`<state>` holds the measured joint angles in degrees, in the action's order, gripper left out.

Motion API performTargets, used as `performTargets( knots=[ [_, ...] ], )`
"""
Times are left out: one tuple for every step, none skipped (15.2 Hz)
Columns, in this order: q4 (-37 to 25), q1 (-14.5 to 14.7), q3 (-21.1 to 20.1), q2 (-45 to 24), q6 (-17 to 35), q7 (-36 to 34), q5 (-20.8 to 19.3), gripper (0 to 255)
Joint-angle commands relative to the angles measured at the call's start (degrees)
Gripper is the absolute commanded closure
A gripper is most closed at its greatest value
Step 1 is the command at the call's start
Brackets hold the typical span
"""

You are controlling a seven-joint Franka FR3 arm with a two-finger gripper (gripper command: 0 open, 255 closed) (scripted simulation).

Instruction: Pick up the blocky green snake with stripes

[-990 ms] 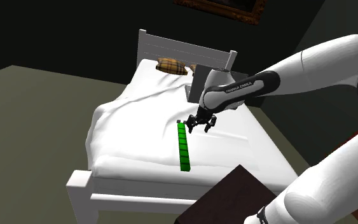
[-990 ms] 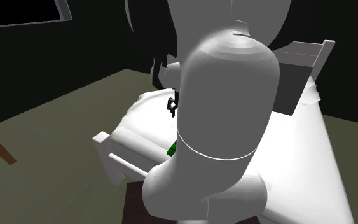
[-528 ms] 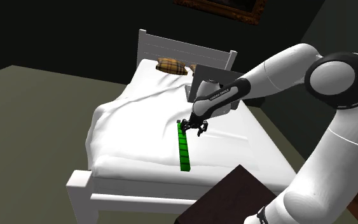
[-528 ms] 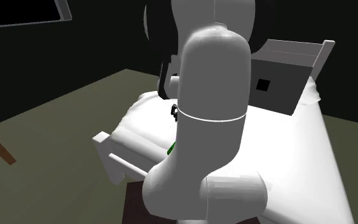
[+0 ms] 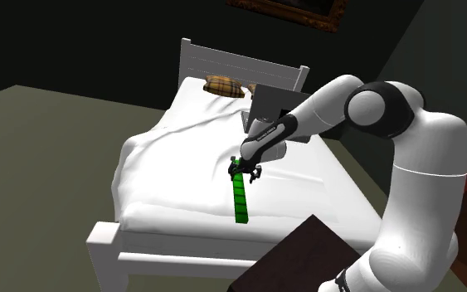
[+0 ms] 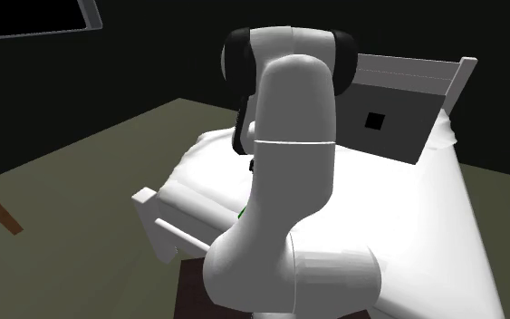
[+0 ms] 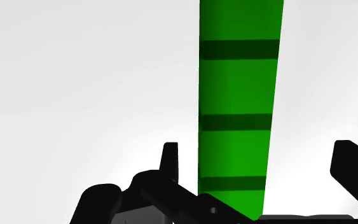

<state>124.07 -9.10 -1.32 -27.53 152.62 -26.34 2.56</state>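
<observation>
A blocky green snake [image 5: 240, 199] with darker stripes lies straight on the white bed [image 5: 173, 166], pointing toward the footboard. My black gripper [image 5: 244, 170] is down at the snake's far end, the end toward the headboard. In the wrist view the snake [image 7: 238, 95] runs lengthwise between the fingers [image 7: 170, 159] of the gripper [image 7: 260, 156], which stands open. The fingers straddle the snake without clasping it. In the second exterior view my arm covers most of the snake [image 6: 242, 214], leaving a green sliver.
A brown patterned pillow [image 5: 223, 85] lies by the white headboard [image 5: 240, 66]. A grey panel [image 5: 265, 104] stands upright behind the gripper. The footboard [image 5: 140, 249] and my dark stand [image 5: 306, 253] are close to the snake's near end. Olive floor surrounds the bed.
The arm has folded and the gripper has come down and toward the shoulder view's left, from beside the snake's far end to right over it.
</observation>
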Motion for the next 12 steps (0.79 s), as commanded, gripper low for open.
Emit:
performTargets(
  knots=[
    [-1.2, -0.3, 0.1, -2.2, 1.1, 0.1, 0.2, 0],
    [-1.4, -0.3, 0.1, -3.0, 1.7, 0.1, 0.2, 0],
    [-1.6, -0.3, 0.1, -3.7, 2.2, 0.1, 0.2, 0],
    [-1.8, -0.3, 0.1, -4.4, 2.7, 0.2, 0.2, 0],
    [-2.0, -0.3, 0.0, -5.2, 3.3, 0.2, 0.2, 0],
    [-2.2, -0.3, 0.0, -5.9, 3.8, 0.2, 0.2, 0],
    [-2.3, -0.3, 0.0, -6.3, 4.1, 0.2, 0.2, 0],
    [-2.3, -0.3, 0.0, -6.3, 4.1, 0.2, 0.2, 0],
    [-2.3, -0.3, 0.0, -6.3, 4.1, 0.2, 0.2, 255],
    [-2.3, -0.3, 0.0, -6.3, 4.1, 0.2, 0.2, 255],
    [-2.2, -0.3, 0.0, -6.2, 4.1, 0.2, 0.2, 255],
    [-2.2, -0.3, 0.0, -6.2, 4.1, 0.2, 0.2, 255]
  ],
)
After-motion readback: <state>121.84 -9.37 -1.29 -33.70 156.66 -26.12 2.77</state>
